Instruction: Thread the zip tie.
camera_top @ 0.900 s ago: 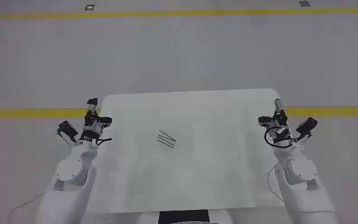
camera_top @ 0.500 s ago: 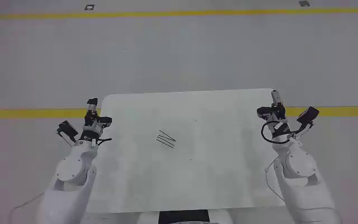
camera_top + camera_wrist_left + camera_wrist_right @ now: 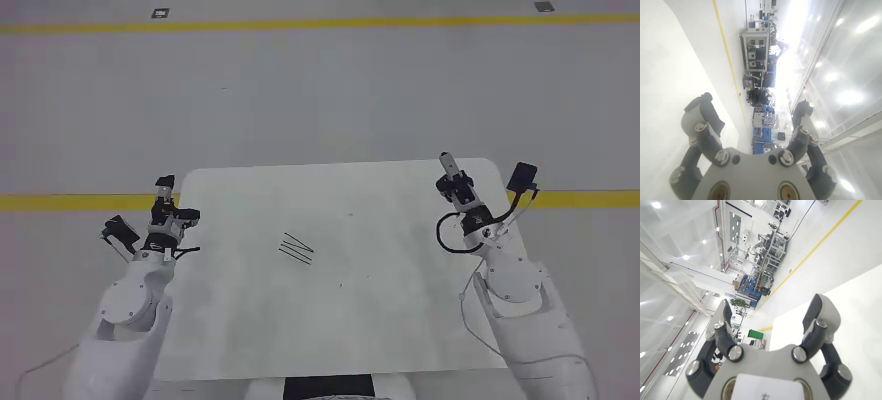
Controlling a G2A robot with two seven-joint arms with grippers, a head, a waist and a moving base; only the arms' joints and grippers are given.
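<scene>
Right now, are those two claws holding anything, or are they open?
Left gripper: open, holding nothing.
Right gripper: open, holding nothing.

No text or number can be read.

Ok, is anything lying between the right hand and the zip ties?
No. In the top view, only bare table separates the right hand from the zip ties.

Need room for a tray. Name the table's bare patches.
Free: the near half of the white table, between the thin dark zip ties and its front edge; the far strip beyond them. Crowded: the far right corner, by the right claw.
</scene>
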